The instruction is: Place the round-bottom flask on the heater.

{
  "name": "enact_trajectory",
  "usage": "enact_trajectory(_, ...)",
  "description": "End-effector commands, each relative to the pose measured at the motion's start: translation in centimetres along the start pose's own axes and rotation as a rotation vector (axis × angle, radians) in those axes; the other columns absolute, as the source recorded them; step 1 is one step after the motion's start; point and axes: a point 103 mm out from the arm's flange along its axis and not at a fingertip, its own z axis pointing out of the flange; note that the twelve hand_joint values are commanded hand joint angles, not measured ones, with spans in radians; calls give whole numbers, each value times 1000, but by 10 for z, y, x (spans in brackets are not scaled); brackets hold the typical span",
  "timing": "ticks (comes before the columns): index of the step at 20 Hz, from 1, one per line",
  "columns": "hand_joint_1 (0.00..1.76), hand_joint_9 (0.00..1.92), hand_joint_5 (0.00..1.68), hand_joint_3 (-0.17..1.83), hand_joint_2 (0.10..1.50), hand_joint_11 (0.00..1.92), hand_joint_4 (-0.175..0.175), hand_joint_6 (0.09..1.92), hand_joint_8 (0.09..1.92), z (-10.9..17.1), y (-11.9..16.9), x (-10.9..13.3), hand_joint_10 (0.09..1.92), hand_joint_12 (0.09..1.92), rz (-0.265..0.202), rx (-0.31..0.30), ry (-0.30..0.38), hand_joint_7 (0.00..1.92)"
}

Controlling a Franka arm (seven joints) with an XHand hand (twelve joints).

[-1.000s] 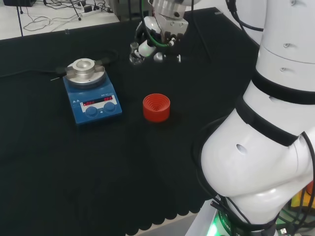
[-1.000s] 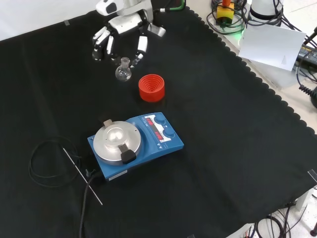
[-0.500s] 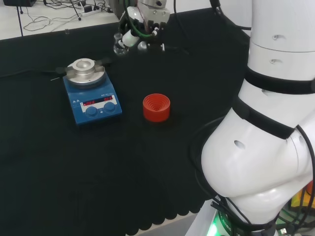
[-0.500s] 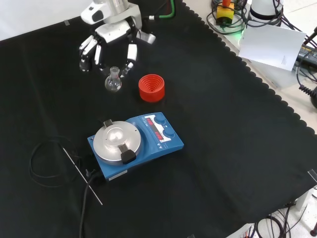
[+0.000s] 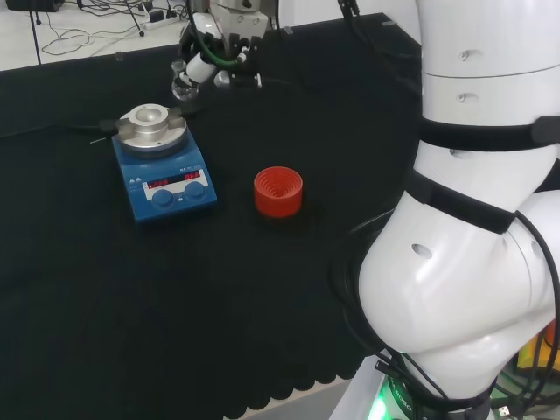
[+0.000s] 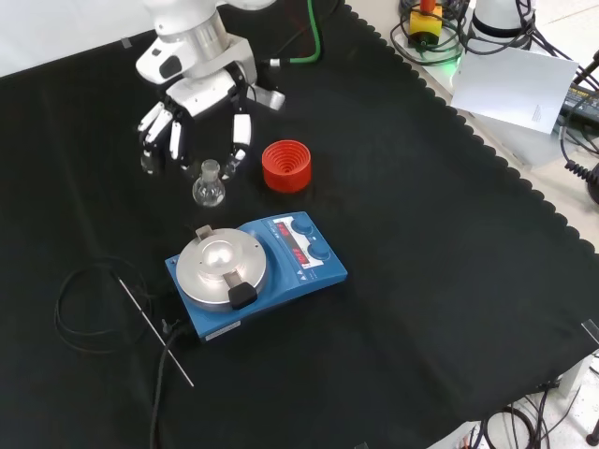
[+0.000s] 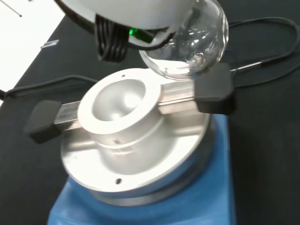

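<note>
While it hangs by its neck, pinched between the hand's [image 6: 192, 98] curled fingers, the round-bottom flask [image 6: 209, 187] stays upright with its bulb free below the palm, off the cloth. Just beneath and beside it sits the heater [image 6: 255, 272], whose dished metal block [image 7: 123, 105] (shaped for that bulb) awaits. To the right of the hand stands the red ribbed stand [image 6: 285, 166], empty.
</note>
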Motion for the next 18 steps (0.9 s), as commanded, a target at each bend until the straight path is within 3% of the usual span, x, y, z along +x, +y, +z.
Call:
enact_trajectory(1, 1130, 519, 1097, 851, 654, 262, -54, 1071, 676, 15, 13, 34, 643, 1368, -51, 55, -7, 299)
enact_trajectory(9, 1131, 520, 1097, 853, 653, 262, -56, 1071, 676, 24, 23, 53, 643, 1368, -82, 81, -17, 299)
enact_trajectory(18, 1131, 520, 1098, 855, 652, 263, -57, 1072, 676, 42, 38, 48, 643, 1368, -84, 115, -29, 297)
